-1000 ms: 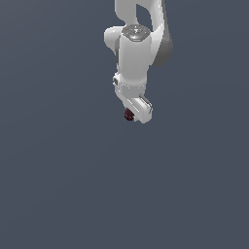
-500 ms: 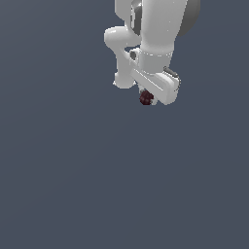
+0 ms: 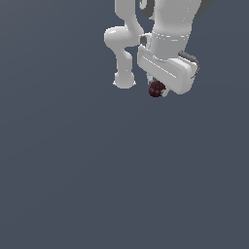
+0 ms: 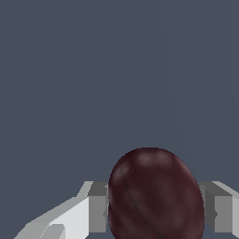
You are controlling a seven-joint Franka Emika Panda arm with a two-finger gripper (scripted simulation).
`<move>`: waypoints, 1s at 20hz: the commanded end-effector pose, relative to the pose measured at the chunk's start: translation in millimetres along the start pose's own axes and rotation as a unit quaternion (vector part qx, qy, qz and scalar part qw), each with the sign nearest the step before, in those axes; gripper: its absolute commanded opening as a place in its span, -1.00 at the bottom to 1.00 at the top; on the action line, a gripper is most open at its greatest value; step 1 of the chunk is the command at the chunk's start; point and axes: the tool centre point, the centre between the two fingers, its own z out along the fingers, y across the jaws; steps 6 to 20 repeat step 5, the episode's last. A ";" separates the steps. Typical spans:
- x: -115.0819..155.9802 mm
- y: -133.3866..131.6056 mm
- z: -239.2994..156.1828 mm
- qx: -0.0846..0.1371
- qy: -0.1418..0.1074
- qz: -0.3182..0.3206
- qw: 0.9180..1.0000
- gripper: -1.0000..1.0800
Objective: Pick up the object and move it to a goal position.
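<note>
Plain slate-grey background surrounds everything; no goal marker shows. Gripper (image 3: 158,91), near the exterior view's top, has its jaws closed on the object (image 3: 156,89), which sits directly between them, long axis apparently running along the jaws.

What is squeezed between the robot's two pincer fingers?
The dark red lump sits between the pincer fingers, touching both; the wrist view shows it best.
</note>
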 end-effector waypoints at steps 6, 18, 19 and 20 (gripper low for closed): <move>0.2 -1.3 -1.1 0.000 0.000 0.000 1.000 -1.00; 0.2 -1.3 -1.1 0.000 0.000 0.000 1.000 -1.00; 0.2 -1.3 -1.1 0.000 0.000 0.000 1.000 -1.00; 0.2 -1.3 -1.1 0.000 0.000 0.000 1.000 -1.00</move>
